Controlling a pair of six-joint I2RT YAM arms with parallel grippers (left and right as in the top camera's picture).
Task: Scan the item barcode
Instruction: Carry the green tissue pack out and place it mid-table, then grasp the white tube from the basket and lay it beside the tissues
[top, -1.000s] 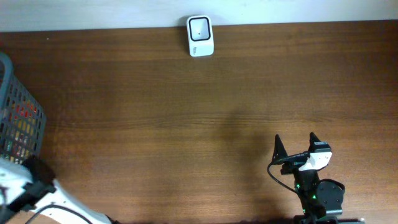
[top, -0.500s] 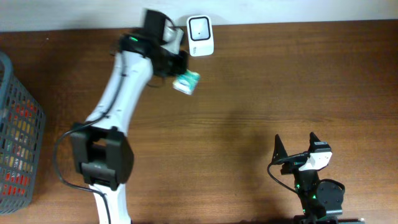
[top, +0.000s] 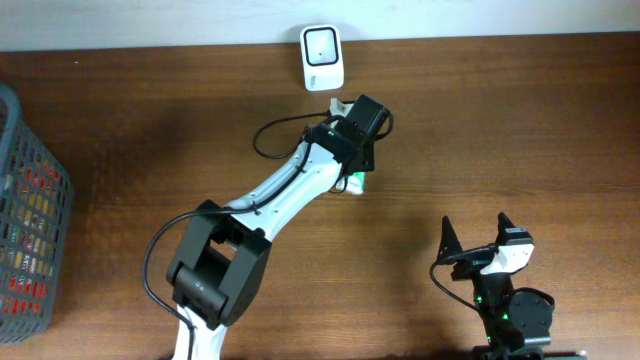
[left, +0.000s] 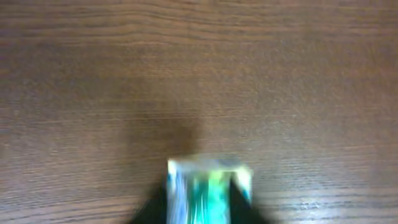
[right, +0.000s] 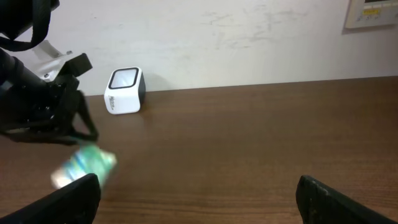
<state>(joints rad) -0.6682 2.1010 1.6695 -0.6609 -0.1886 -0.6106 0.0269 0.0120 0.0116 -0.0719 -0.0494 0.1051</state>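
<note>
The item, a small green and white packet, is at mid-table under my left gripper. In the left wrist view the item is blurred, with a dark finger on each side of it. The right wrist view shows the item smeared and just below the left gripper, seemingly apart from it. The white barcode scanner stands at the table's far edge, also seen as the scanner. My right gripper rests near the front edge, open and empty.
A grey mesh basket with colourful packets stands at the left edge. The wall runs behind the scanner. My left arm stretches diagonally across the middle of the table.
The left arm swung from the scanner out to mid-table with the item. Its jaws have parted and the item now blurs below them. The right arm has not moved.
</note>
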